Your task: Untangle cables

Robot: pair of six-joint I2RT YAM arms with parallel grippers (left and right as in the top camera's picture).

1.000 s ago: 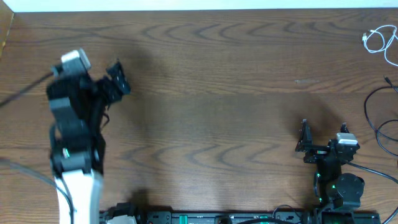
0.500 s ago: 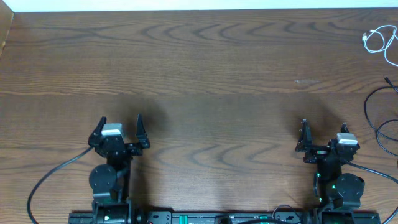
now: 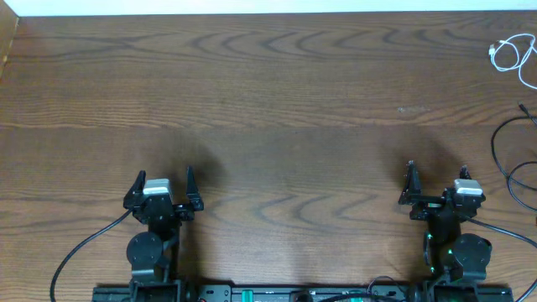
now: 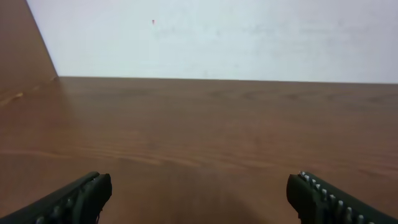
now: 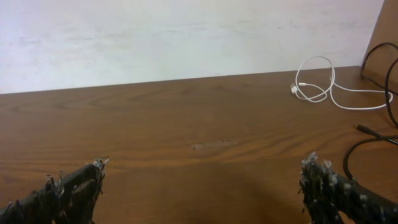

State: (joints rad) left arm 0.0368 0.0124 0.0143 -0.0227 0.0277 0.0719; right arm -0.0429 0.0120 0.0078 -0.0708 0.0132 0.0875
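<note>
The white cable [image 3: 508, 53] lies coiled at the table's far right corner and also shows in the right wrist view [image 5: 323, 88]. The black cable [image 3: 500, 156] curves along the right edge, partly cut off; a part shows in the right wrist view [image 5: 373, 134]. The two cables cross at the right edge. My left gripper [image 3: 162, 179] is open and empty at the front left, over bare wood [image 4: 199, 193]. My right gripper [image 3: 436, 174] is open and empty at the front right [image 5: 205, 180], left of the black cable.
The brown wooden table [image 3: 277, 101] fills the view. A white wall runs along its far edge [image 4: 217, 37]. The arm bases and a black rail [image 3: 294, 294] sit at the front edge. A thicker arm cable [image 3: 80, 252] loops at front left.
My left arm has drawn back from the far left of the table to its base at the front left, and its gripper is open. The right arm and the cables have not moved.
</note>
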